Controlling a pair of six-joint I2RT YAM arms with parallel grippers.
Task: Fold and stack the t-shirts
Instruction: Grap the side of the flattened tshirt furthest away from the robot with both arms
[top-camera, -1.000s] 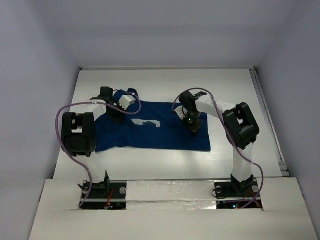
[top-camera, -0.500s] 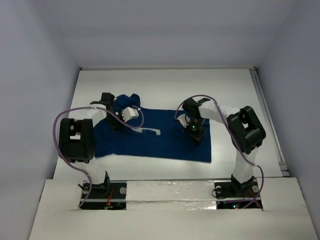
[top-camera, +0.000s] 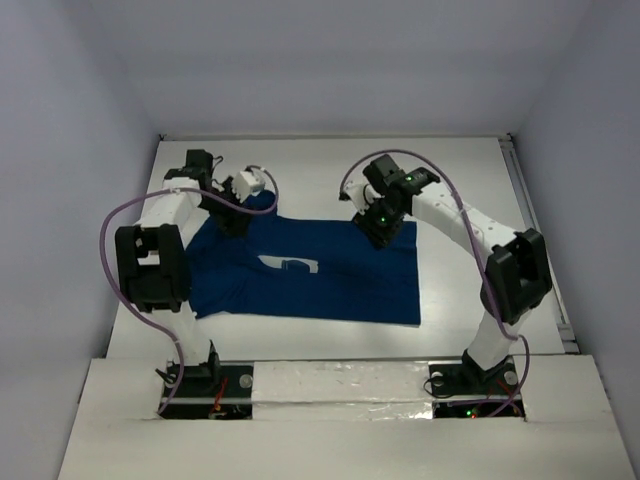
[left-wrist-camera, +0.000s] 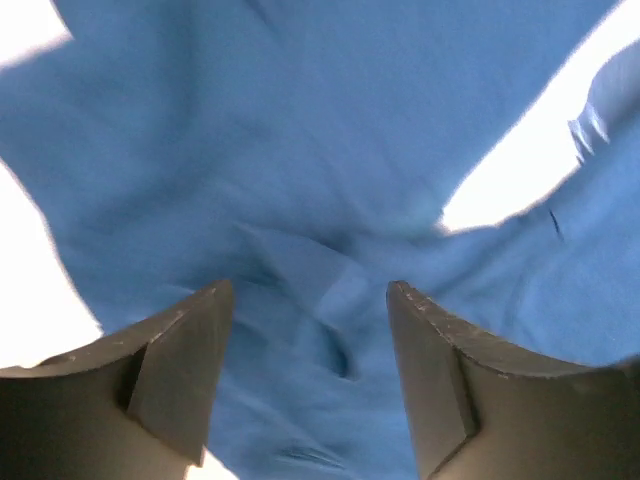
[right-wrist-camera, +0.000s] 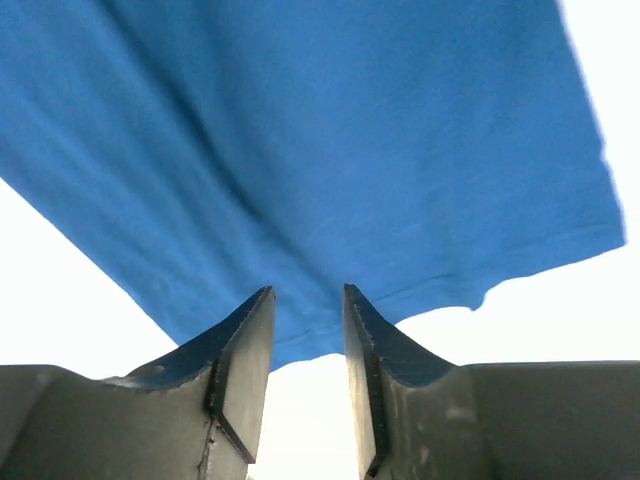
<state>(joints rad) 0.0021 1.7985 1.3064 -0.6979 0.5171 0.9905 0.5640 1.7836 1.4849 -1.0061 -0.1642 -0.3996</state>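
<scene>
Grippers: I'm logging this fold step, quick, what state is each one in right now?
Left gripper: open, jaws apart above the t-shirt, holding nothing.
Right gripper: open, jaws apart near the t-shirt edge, holding nothing.

The right pincer is hovering with its two dark grey fingers standing slightly apart and gripping nothing. Beyond their tips a blue cloth t-shirt is lying smooth, filling the far part of the view. Its stitched edge is running just past the fingertips and rippling towards the right. The white desk is showing bright at the near left and right.
</scene>
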